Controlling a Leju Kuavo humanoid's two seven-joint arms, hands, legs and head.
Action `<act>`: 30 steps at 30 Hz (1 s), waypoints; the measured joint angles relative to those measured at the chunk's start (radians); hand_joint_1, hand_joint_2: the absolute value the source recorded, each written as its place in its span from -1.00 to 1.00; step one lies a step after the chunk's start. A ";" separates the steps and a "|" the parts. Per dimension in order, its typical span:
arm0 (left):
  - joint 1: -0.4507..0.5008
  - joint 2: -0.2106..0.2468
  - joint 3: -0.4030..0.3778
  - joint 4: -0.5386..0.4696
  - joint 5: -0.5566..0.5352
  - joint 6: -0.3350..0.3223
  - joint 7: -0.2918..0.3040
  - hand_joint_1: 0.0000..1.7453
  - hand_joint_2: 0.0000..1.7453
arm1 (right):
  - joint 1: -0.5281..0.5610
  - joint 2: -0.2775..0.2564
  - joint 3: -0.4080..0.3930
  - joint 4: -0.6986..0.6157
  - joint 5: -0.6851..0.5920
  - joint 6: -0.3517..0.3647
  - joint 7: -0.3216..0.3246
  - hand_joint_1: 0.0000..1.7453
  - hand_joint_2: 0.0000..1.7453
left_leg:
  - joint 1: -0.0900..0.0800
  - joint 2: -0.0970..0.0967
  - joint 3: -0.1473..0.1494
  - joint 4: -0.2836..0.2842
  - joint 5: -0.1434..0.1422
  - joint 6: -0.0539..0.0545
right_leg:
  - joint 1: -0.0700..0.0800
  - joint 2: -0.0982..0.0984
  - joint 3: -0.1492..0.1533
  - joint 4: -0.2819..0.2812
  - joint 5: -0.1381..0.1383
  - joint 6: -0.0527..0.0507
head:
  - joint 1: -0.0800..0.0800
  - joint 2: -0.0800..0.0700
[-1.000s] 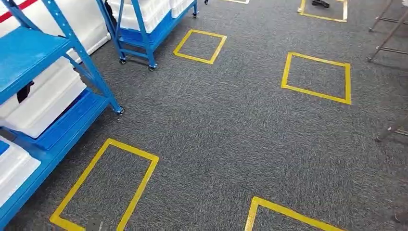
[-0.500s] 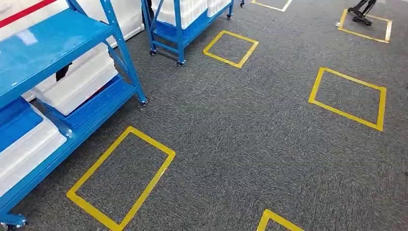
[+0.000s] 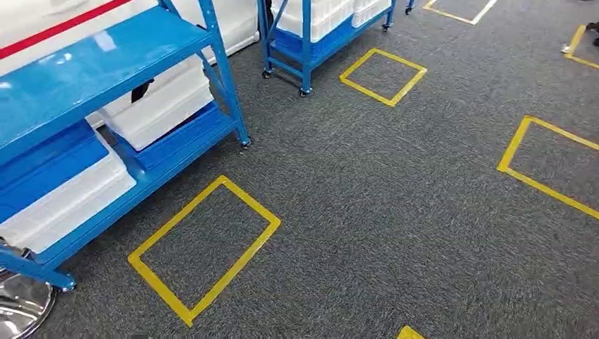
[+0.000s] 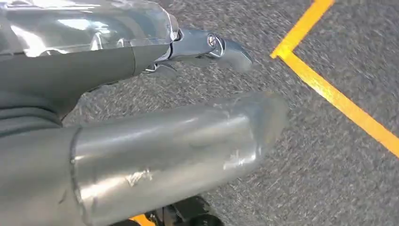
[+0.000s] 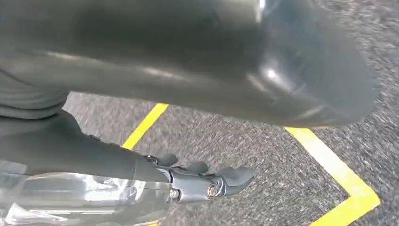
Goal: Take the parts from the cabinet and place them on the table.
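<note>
Left hand (image 4: 155,94) and right hand (image 5: 179,136) hang over grey carpet (image 3: 395,212), fingers loose, holding nothing. Beside the yellow tape rectangle (image 3: 205,247) — blue steel shelving cabinet (image 3: 106,78) with white plastic bins (image 3: 162,106); parts unseen — nothing taken yet.

No writing, label, brand or number can be read in any view. The only markings are plain ones without letters: yellow tape rectangles (image 3: 205,246) on the grey carpet, and a red stripe (image 3: 63,27) running across a white surface behind the blue shelving rack (image 3: 92,70).
</note>
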 joint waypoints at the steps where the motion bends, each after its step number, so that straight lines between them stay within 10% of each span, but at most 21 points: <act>1: 0.002 0.000 0.000 0.000 0.000 0.002 0.000 -1.00 -1.00 | 0.000 0.000 0.000 0.000 0.002 -0.003 0.005 -1.00 -1.00 | 0.000 0.002 0.020 -0.037 0.028 0.001 | 0.000 -0.009 0.001 0.000 -0.001 0.001 | 0.000 0.000; 4: 0.001 0.000 0.000 0.000 0.004 0.009 -0.005 -1.00 -1.00 | -0.004 0.000 0.000 0.000 0.000 -0.009 0.037 -1.00 -1.00 | -0.003 0.019 0.168 -0.302 0.138 0.016 | 0.001 -0.022 0.008 0.001 -0.006 0.008 | 0.000 0.000; 9: 0.001 0.001 0.000 0.000 0.011 0.007 -0.015 -1.00 -1.00 | -0.007 0.003 -0.003 0.002 -0.003 -0.009 0.061 -1.00 -1.00 | -0.011 0.012 0.188 -0.347 0.124 0.058 | 0.000 -0.030 0.017 0.018 0.014 0.044 | -0.002 0.000; 13: -0.005 -0.001 0.000 0.000 0.011 0.006 -0.016 -1.00 -1.00 | -0.002 0.003 -0.006 0.004 -0.003 -0.007 0.064 -1.00 -1.00 | -0.007 0.008 0.210 -0.355 0.127 0.069 | -0.005 0.040 -0.093 0.212 -0.101 0.059 | 0.008 0.000; 16: -0.003 -0.001 0.000 0.000 0.011 0.006 -0.016 -1.00 -1.00 | 0.006 0.003 -0.008 0.005 -0.006 -0.005 0.082 -1.00 -1.00 | -0.007 -0.005 0.225 -0.354 0.113 0.066 | -0.007 0.042 -0.155 0.275 -0.085 0.067 | 0.009 0.000; 19: -0.002 -0.006 0.000 0.000 0.012 0.005 -0.017 -1.00 -1.00 | 0.010 0.003 -0.011 0.005 -0.006 -0.003 0.102 -1.00 -1.00 | -0.003 -0.017 0.259 -0.351 0.087 0.053 | -0.014 0.044 -0.072 0.054 0.071 0.068 | 0.010 0.000; 21: -0.007 -0.007 0.000 0.000 0.013 0.005 -0.018 -1.00 -1.00 | 0.009 0.004 -0.020 0.007 -0.006 -0.001 0.109 -1.00 -1.00 | -0.005 -0.020 0.258 -0.345 0.073 0.039 | -0.003 0.052 -0.069 0.019 0.022 0.048 | 0.013 0.000; 24: -0.009 -0.007 0.000 0.000 0.014 0.005 -0.018 -1.00 -1.00 | 0.012 0.004 -0.027 0.007 -0.006 0.000 0.114 -1.00 -1.00 | -0.007 -0.020 0.267 -0.334 0.073 0.019 | -0.004 0.049 -0.055 0.018 0.034 0.023 | 0.011 0.000; 27: -0.013 -0.010 0.000 0.000 0.014 0.003 -0.019 -1.00 -1.00 | 0.014 0.005 -0.031 0.007 -0.006 0.000 0.114 -1.00 -1.00 | -0.002 -0.002 0.180 -0.176 0.064 0.010 | -0.006 0.043 -0.022 0.007 0.020 0.004 | 0.001 0.000; 30: -0.011 -0.010 0.000 0.001 0.014 0.001 -0.019 -1.00 -1.00 | 0.014 0.005 -0.033 0.007 -0.006 0.000 0.108 -1.00 -1.00 | -0.001 0.000 0.051 -0.019 -0.036 0.003 | -0.002 0.043 0.006 0.007 -0.007 0.002 | 0.000 0.000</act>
